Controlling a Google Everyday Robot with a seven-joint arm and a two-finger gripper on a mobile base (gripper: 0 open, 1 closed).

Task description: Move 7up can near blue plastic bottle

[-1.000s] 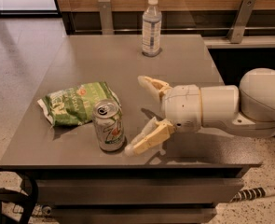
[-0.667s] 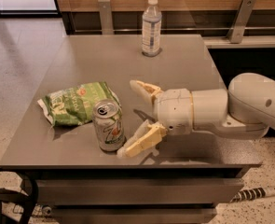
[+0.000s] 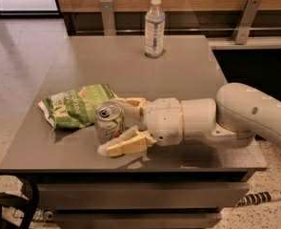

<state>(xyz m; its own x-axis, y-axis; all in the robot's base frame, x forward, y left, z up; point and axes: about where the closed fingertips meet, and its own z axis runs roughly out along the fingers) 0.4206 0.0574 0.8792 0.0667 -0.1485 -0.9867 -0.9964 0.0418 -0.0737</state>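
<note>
The 7up can point(image 3: 108, 122) stands upright near the front left of the grey table point(image 3: 187, 70), its pull-tab top showing. My gripper point(image 3: 112, 126) reaches in from the right and its two cream fingers straddle the can: one finger point(image 3: 130, 104) behind it, the other point(image 3: 128, 144) in front, low over the table. The jaws are spread wide and I see no squeeze on the can. The blue plastic bottle point(image 3: 154, 27) stands upright at the far middle of the table, well away from the can.
A green crinkled snack bag point(image 3: 75, 105) lies just left of and behind the can, touching or nearly touching it. My white arm point(image 3: 245, 111) lies over the table's right front. Metal rail posts point(image 3: 107, 15) stand behind the table's far edge.
My gripper has moved left, so its open fingers have gone from beside the can to either side of it. The can, bag and bottle have not moved.
</note>
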